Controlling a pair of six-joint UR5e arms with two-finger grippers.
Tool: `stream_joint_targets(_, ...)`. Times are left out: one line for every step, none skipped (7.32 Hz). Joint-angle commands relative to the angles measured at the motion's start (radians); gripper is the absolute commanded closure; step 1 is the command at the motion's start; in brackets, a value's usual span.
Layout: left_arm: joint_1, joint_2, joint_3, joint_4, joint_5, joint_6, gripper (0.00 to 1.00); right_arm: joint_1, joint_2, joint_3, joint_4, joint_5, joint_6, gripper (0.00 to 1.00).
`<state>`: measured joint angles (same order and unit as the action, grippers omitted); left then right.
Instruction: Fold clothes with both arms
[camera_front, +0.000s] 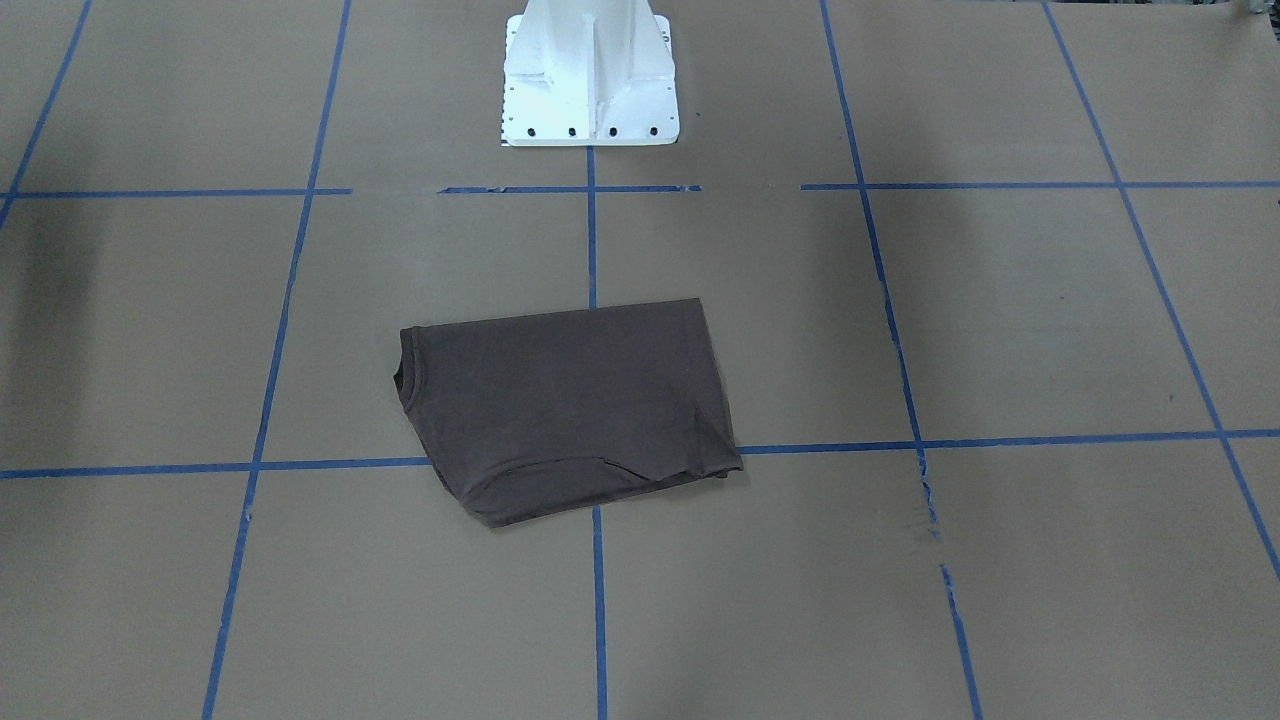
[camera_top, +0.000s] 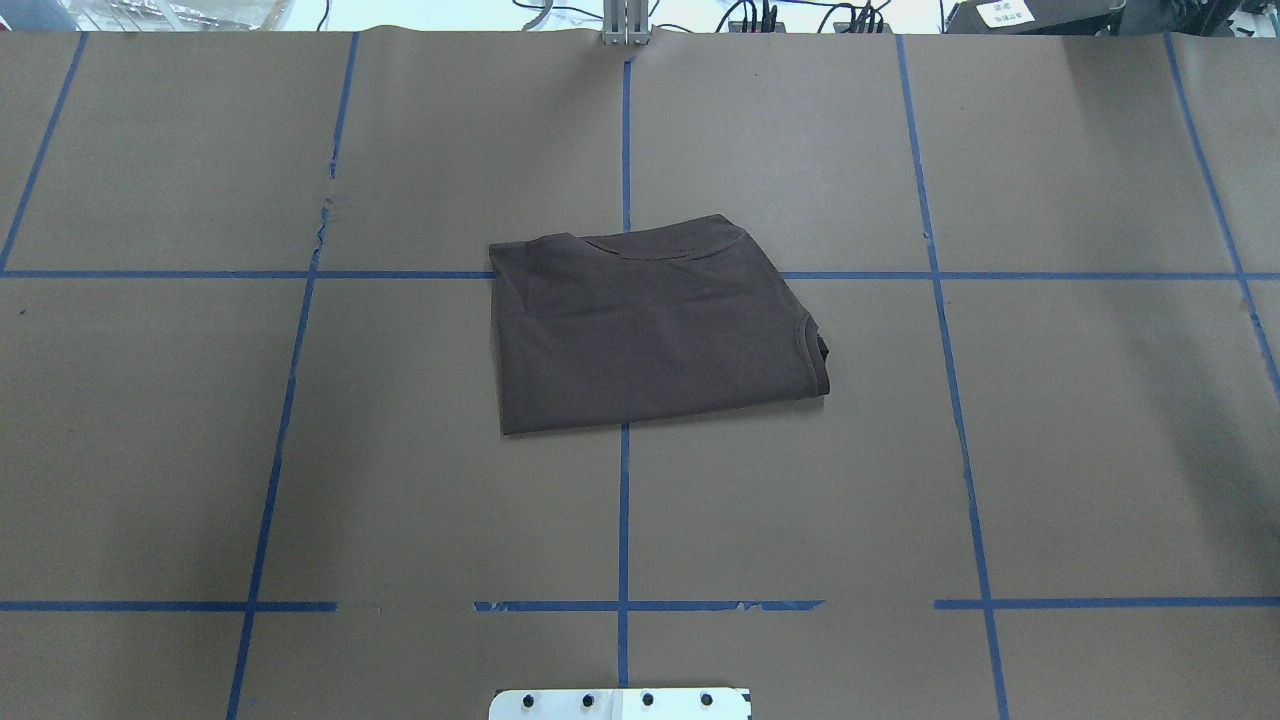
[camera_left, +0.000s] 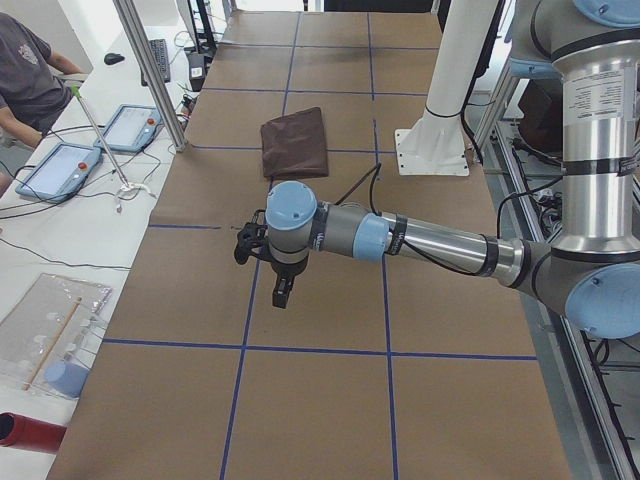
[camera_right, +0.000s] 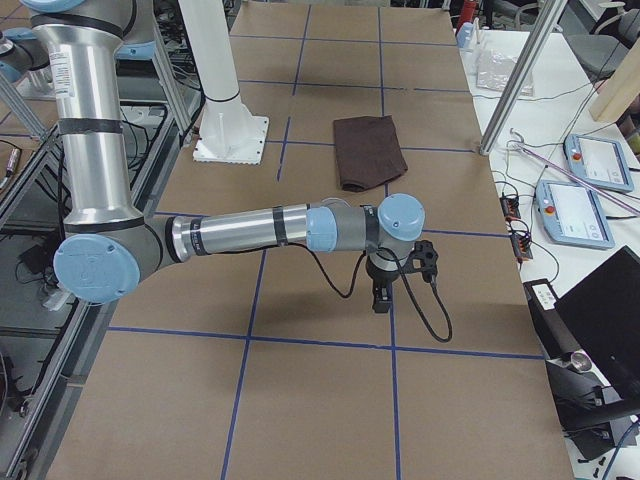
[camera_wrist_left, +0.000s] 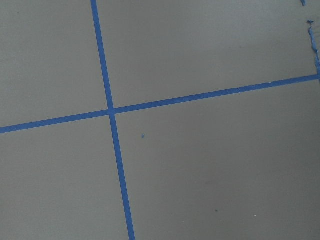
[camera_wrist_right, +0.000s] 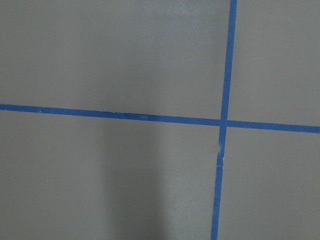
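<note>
One dark brown-grey T-shirt (camera_top: 650, 325) lies folded into a compact, roughly rectangular packet at the middle of the paper-covered table (camera_top: 1100, 450), astride a crossing of the blue tape lines (camera_top: 624, 520). Its ribbed collar (camera_top: 818, 358) shows along the long side that faces away from the white pedestal.

Two arms are at the table, neither touching the garment. The left arm (camera_left: 440, 243) reaches out level over the table's left end. The left gripper (camera_left: 283, 292) hangs pointing down above bare paper, with the shirt well apart from it toward the centre. The right arm (camera_right: 250, 232) mirrors that pose at the opposite end. The right gripper (camera_right: 381, 297) also points down, the shirt again well beyond it. Only the side cameras catch the two grippers, so it cannot be told whether their fingers are parted or closed.

Each wrist camera shows one tape crossing below it. One white pedestal base (camera_front: 590, 80) stands behind the shirt.
</note>
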<state>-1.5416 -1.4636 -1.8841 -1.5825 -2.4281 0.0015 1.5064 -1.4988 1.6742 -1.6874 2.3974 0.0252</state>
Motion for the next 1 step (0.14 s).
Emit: stream_joint_targets(0.000,-0.001,-0.003,-0.001,0.001,0.000,0.00,0.001,-0.003,-0.004,0.000,-0.001,-0.001,0.00)
